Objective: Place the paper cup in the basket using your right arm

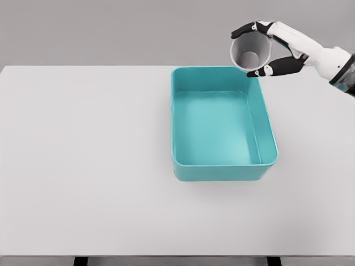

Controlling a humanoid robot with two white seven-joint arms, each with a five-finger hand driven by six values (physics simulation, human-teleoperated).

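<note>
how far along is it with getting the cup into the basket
Done: the right hand has grasped the paper cup and lifted it off the table. In hand: the cup is held tilted, its mouth toward the camera, above the far right corner of the teal basket. Left: lower or release it inside; the basket is empty so far.

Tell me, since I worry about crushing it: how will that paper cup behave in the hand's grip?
The paper cup looks thin-walled and empty, so probably light and easily dented by a tight squeeze. The right hand holds it tilted, mouth toward the camera, over the far corner of the basket; its round side would likely roll once dropped.
</note>
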